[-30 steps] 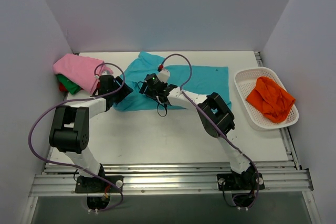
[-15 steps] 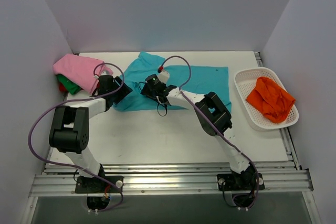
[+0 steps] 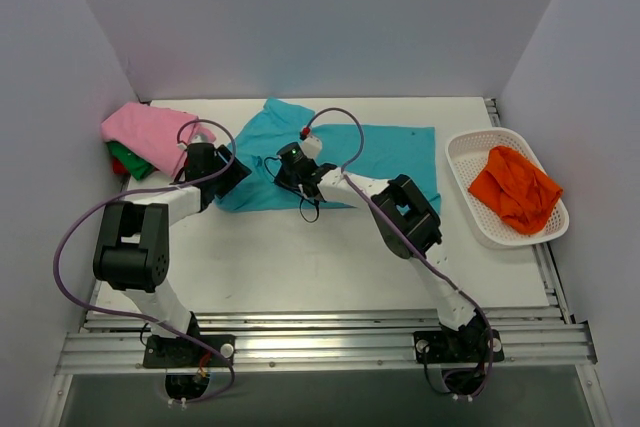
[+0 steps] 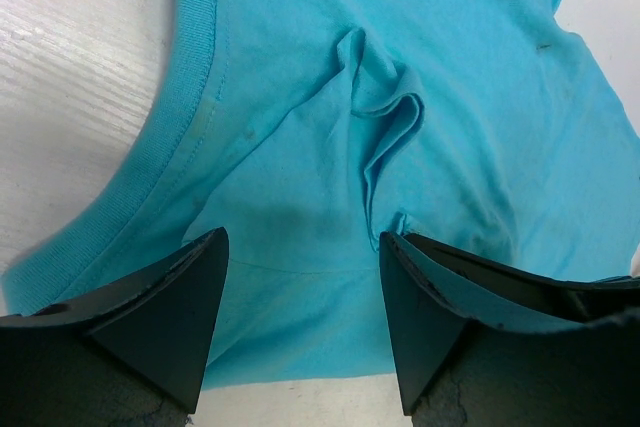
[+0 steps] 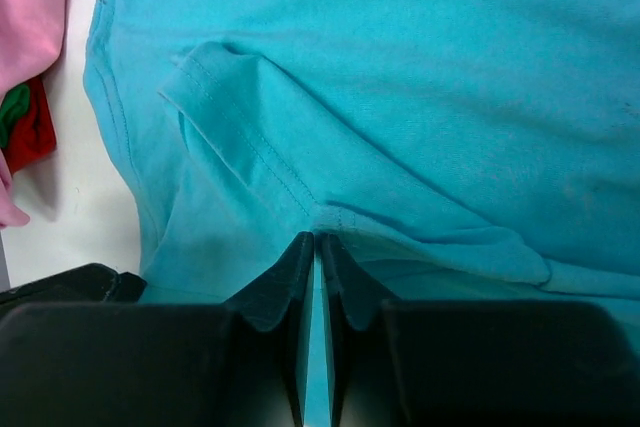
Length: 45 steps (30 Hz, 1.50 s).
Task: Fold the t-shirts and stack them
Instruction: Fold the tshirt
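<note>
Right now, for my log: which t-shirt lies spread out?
The teal t-shirt; the pink t-shirt tops a pile, the orange t-shirt lies bunched in the basket.

Even, diffuse light falls from above in the overhead view, bright without glare; the table (image 3: 300, 257) is pale and the arms (image 3: 410, 212) cast only faint, soft shadows on it. The walls (image 3: 320, 17) carry a slight violet tint. Both wrist views are sharp on the teal t-shirt (image 4: 450, 127), its stitching clear, with gentle shading inside the folds, while the dark fingers (image 5: 285, 282) close to the lens are softer and nearly featureless
</note>
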Motion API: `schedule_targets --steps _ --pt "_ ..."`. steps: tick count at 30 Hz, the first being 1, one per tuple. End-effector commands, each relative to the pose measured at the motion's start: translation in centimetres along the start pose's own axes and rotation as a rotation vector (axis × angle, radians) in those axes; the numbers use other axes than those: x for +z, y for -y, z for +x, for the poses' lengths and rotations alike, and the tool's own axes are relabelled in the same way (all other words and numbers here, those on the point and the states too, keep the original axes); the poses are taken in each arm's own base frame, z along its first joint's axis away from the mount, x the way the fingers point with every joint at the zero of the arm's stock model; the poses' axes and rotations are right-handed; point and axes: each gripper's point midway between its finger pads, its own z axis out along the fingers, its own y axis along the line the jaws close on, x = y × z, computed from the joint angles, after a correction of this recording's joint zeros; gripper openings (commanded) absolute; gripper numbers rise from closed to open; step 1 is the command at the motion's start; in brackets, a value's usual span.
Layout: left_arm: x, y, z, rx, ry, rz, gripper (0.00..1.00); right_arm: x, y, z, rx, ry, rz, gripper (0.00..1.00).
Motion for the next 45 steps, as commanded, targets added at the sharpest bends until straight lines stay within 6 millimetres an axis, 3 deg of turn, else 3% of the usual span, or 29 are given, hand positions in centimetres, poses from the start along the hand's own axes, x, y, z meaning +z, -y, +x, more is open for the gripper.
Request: schedule_targets --steps 1,11,18,21,27,32,38,42,45 --pt "-0.7 1.2 -1.7 0.017 0.049 0.051 0.70 0.4 0.3 0.4 0.004 -0.019 -0.014 0.01" --pt "-0.6 0.5 -1.8 0.008 0.051 0.046 0.70 1.1 1.5 1.6 0.000 -0.039 0.001 0.00" --pt "-0.5 0.0 -1.8 -0.006 0.050 0.056 0.70 1.2 2.7 0.7 -0.013 -0.009 0.044 0.00" --pt "-0.4 -0.1 -1.9 -0.010 0.047 0.057 0.70 0.9 2.1 -0.5 -0.008 0.011 0.032 0.00" --pt "-0.3 -0.1 -1.9 -0.012 0.046 0.061 0.70 -0.1 0.4 -5.2 -0.013 0.097 0.022 0.00" --pt "-0.1 -0.2 -2.0 -0.015 0.045 0.058 0.70 0.2 1.7 -9.2 0.013 0.144 0.043 0.00" --pt "0.4 -0.3 -2.0 -0.015 0.042 0.056 0.70 1.6 3.1 -11.3 0.032 0.157 0.060 0.00" --pt "0.9 -0.5 -2.0 -0.015 0.038 0.048 0.70 2.3 3.7 -10.9 0.043 0.126 0.053 0.00" --pt "1.2 -0.5 -2.2 -0.016 0.037 0.049 0.70 1.5 2.8 -10.7 0.046 0.127 0.030 0.44"
